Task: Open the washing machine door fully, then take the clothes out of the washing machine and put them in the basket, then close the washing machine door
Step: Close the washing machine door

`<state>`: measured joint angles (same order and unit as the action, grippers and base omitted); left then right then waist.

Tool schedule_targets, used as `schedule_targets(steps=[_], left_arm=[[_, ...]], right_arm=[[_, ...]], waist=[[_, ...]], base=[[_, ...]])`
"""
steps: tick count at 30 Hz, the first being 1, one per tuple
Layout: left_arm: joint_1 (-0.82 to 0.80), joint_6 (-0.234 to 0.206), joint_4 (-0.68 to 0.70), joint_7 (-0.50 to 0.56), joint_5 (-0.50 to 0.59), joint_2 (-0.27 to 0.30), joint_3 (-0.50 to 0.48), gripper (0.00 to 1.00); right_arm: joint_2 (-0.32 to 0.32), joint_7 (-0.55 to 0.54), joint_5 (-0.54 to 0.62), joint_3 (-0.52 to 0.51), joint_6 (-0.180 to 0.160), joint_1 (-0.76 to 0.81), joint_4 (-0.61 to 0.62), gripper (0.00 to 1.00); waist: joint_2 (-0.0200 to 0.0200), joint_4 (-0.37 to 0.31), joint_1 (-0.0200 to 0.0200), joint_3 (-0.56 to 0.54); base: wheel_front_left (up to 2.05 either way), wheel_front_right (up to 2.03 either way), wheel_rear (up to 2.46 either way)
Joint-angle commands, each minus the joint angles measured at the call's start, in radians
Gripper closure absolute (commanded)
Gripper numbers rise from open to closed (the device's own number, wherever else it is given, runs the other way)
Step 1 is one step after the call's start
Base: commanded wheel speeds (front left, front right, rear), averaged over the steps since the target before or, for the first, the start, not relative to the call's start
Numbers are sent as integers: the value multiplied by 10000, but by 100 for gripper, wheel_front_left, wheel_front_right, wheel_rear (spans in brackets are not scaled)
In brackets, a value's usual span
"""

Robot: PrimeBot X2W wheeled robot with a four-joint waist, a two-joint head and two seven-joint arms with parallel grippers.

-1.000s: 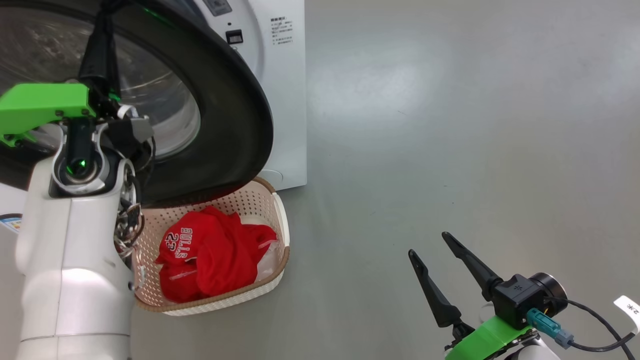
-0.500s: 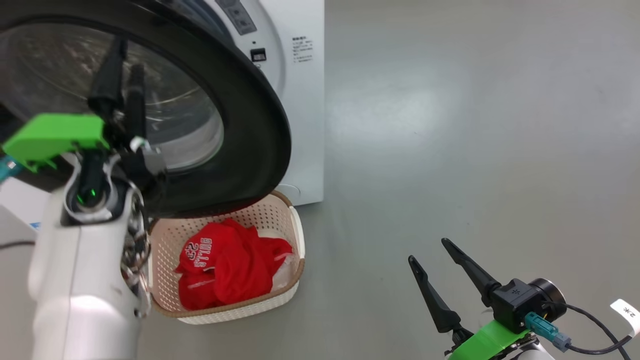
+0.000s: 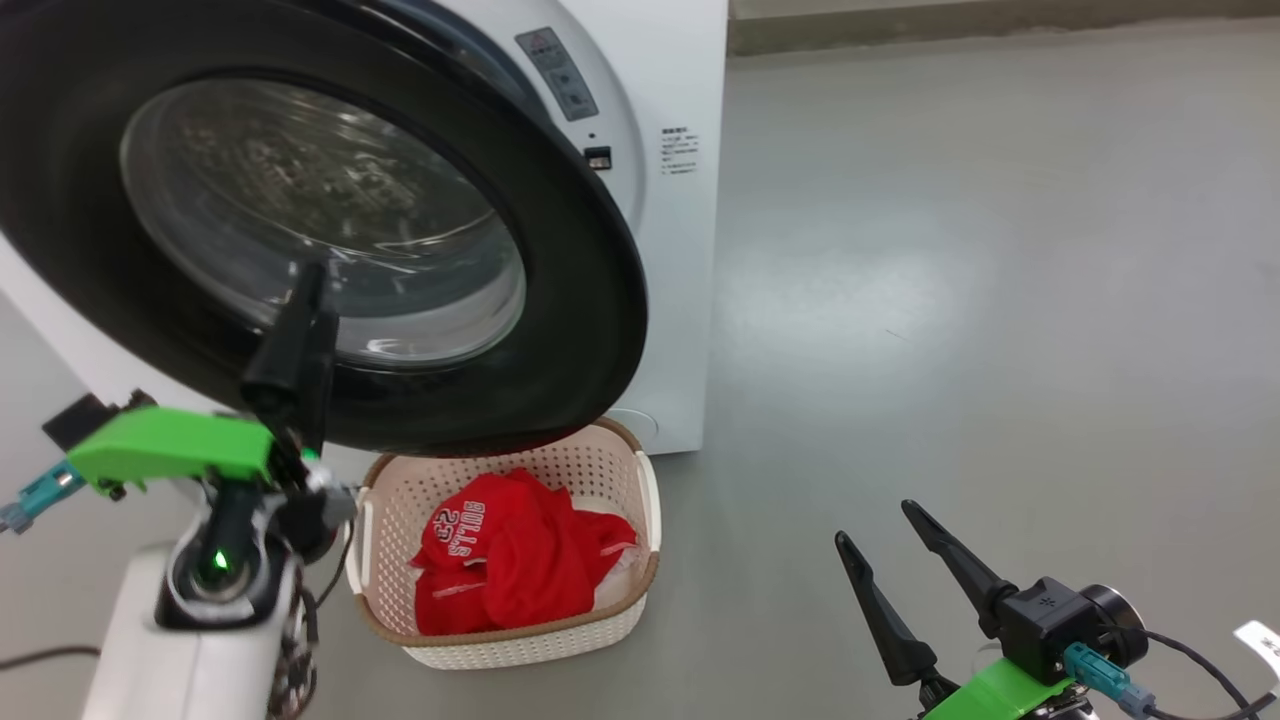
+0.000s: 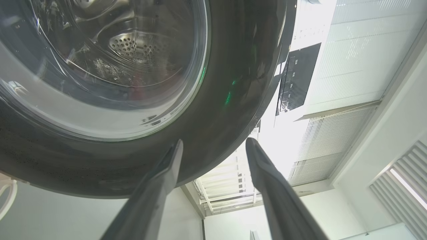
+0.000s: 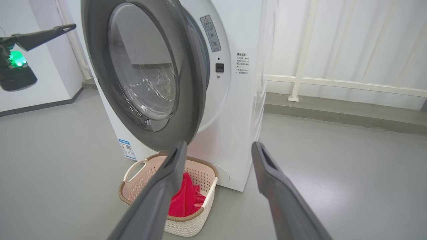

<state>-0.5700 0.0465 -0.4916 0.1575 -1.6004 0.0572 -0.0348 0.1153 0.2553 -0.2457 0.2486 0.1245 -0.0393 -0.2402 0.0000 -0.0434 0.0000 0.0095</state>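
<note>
Grey floor (image 3: 950,300) surrounds the washing machine (image 3: 690,250), and the washing machine door (image 3: 590,300) stands ajar, not latched. Our left gripper (image 3: 310,285) has just spread its fingers and hangs empty before that door; a second ago they were pinched together there. We judge the closing push unfinished. Clothes (image 3: 520,570) lie in the basket (image 3: 520,650) at the machine's foot. Our right gripper (image 3: 877,523) waits wide, empty, well right of the machine.

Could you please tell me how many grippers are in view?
2. The left gripper, open, points up before the door's black rim, left of the basket. The right gripper, open, is over the floor to the basket's right.
</note>
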Motion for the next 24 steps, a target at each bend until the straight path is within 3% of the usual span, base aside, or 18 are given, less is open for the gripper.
schedule_targets(steps=[1,6,12,24], left_arm=[[285,178,693,-228,658,545,18,0],[1273,345,1856,-1277,2604,959,811,0],[2391,251,2902,-2709,4863,1494,1455,0],[4361,-523,4124,-3935,8001,2601,2056,0]], right_arm=[[-1,65,42,147,62,-88,277,0],[-52,65,166,39,62,-51,386,0],[-167,65,334,-232,62,48,524,0],[-312,65,703,-1032,62,488,988,0]], waist=[[0,210,0,-147],[0,288,0,-200],[0,191,0,-314],[0,4,0,-670]], base=[[0,0,0],[0,0,0],[0,0,0],[0,0,0]])
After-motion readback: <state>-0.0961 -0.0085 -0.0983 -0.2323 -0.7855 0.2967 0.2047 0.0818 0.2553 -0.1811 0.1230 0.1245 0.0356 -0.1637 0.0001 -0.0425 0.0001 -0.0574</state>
